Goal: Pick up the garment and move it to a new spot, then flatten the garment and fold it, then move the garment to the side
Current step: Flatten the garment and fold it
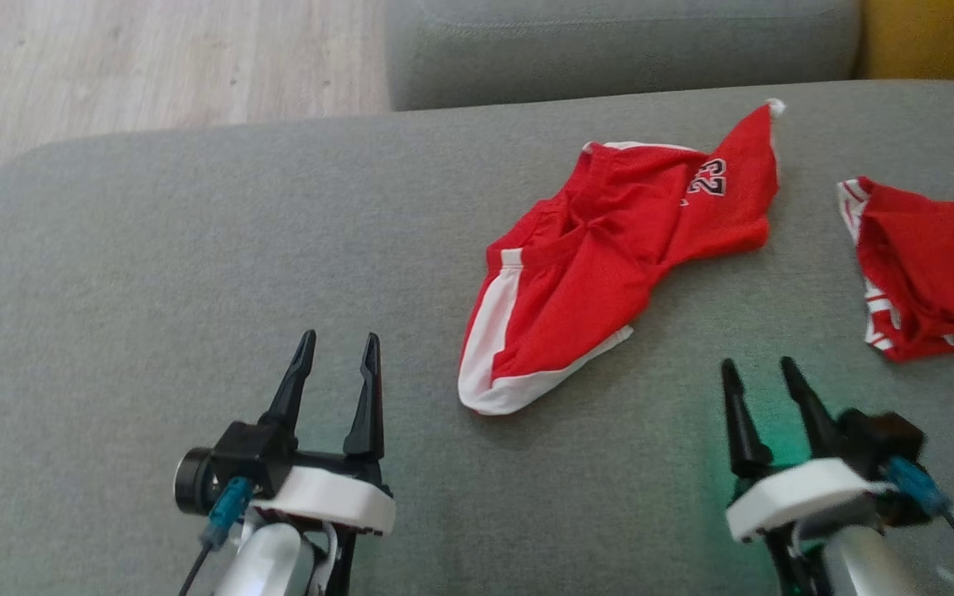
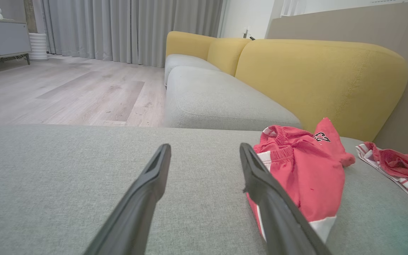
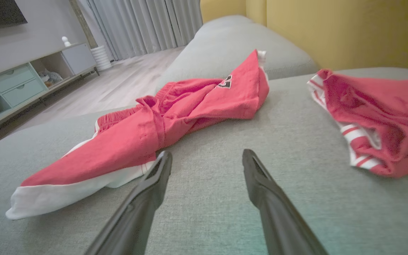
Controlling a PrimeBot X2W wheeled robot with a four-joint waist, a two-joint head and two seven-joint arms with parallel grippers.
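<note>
The garment [image 1: 609, 257] is a pair of red shorts with white side panels and a "23" print, lying crumpled on the grey sofa seat [image 1: 195, 248]. The left wrist view shows it [image 2: 306, 173] to the right of my fingers, and the right wrist view has it [image 3: 154, 131] ahead and to the left. My left gripper [image 1: 336, 352] hovers open over bare cushion, well left of the shorts. On the other side, my right gripper [image 1: 760, 370] is open just beyond the shorts' lower right edge, with nothing between its fingers.
A second red and white garment [image 1: 928, 269] lies bunched at the right edge of the seat, also near the right gripper [image 3: 377, 117]. Another grey cushion [image 1: 609, 41] and the yellow backrest [image 2: 317, 78] lie beyond. Wooden floor [image 1: 113, 66] is off the seat's far left.
</note>
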